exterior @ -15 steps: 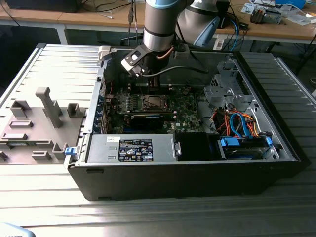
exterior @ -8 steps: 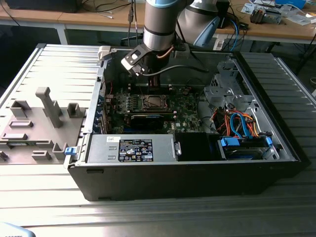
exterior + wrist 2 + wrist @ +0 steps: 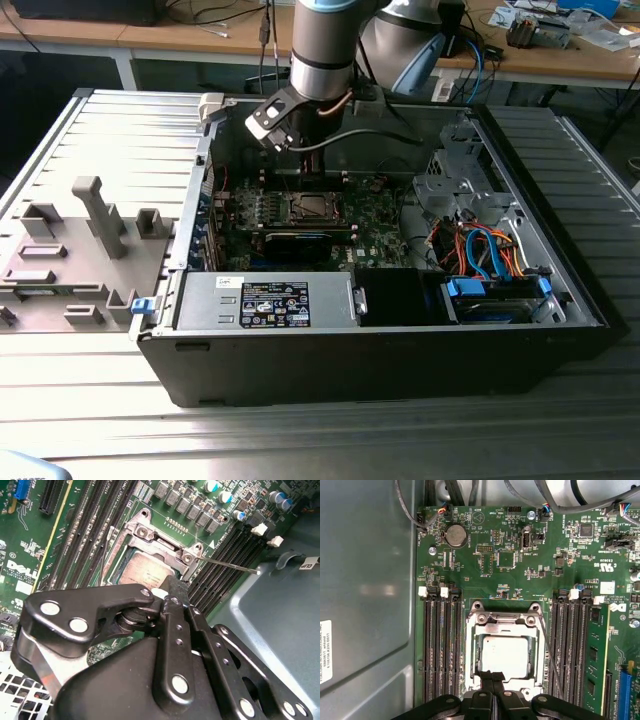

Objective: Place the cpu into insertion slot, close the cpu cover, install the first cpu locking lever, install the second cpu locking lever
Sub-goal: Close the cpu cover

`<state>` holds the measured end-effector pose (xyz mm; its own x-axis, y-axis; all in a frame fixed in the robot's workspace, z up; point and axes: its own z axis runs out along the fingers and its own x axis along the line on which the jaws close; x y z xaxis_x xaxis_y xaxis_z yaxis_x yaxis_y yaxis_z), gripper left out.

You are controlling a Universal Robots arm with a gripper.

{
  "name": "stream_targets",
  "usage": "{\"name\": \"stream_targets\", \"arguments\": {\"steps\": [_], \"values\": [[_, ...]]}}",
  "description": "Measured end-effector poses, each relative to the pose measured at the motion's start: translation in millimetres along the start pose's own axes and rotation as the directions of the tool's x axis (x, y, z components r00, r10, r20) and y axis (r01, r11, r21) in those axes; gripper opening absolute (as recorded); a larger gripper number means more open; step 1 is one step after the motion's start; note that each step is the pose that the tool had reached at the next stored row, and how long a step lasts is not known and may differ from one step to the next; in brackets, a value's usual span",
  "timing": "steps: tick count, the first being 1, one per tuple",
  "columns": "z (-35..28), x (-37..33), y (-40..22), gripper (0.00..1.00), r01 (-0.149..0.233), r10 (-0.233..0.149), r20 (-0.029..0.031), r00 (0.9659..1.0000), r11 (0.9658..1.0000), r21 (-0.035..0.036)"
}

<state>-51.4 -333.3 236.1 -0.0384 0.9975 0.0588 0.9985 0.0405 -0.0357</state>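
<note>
Silver-topped, the cpu (image 3: 506, 655) lies in the insertion slot (image 3: 313, 208) on the green motherboard (image 3: 470, 575), with the cpu cover (image 3: 505, 625) down around it. The gripper (image 3: 492, 674) has its black jaws pressed together at the cover's edge. A thin wire lever (image 3: 230, 565) angles away from the socket.

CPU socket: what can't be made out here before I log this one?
1. First wrist view: the gripper hides the near edge of the cpu cover, so contact between them cannot be judged.
2. Second wrist view: the gripper's body blocks the near part of the cpu.
3. Exterior view: the insertion slot is too small to show how the cover lies or whether anything is latched.
</note>
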Motion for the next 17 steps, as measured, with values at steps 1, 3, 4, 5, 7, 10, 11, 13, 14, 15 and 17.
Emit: {"name": "stream_targets", "arguments": {"steps": [1, 3, 4, 5, 7, 10, 11, 13, 14, 15, 17], "values": [[-0.4, 0.0, 0.0, 0.11, 0.000, 0.000, 0.0001, 1.0000, 1.0000, 0.0001], [-0.9, 0.0, 0.0, 0.11, 0.000, 0.000, 0.0000, 1.0000, 1.0000, 0.0000], [-1.3, 0.1, 0.0, 0.11, 0.000, 0.000, 0.0001, 1.0000, 1.0000, 0.0000], [-1.6, 0.1, -0.1, 0.11, 0.000, 0.000, 0.0001, 1.0000, 1.0000, 0.0000], [-3.2, 0.2, -0.1, 0.11, 0.000, 0.000, 0.0001, 1.0000, 1.0000, 0.0001], [-5.6, 0.3, -0.2, 0.11, 0.000, 0.000, 0.0000, 1.0000, 1.0000, 0.0000], [-6.4, 0.4, -0.2, 0.11, 0.000, 0.000, 0.0000, 1.0000, 1.0000, 0.0001], [-7.8, 0.4, -0.3, 0.11, 0.000, 0.000, 0.0001, 1.0000, 1.0000, 0.0001], [-8.3, 0.5, -0.3, 0.11, 0.000, 0.000, 0.0001, 1.0000, 1.0000, 0.0000], [-8.8, 0.5, -0.3, 0.11, 0.000, 0.000, 0.0000, 1.0000, 1.0000, 0.0000], [-10.8, 0.6, -0.4, 0.11, 0.000, 0.000, 0.0001, 1.0000, 1.0000, 0.0001]]}}
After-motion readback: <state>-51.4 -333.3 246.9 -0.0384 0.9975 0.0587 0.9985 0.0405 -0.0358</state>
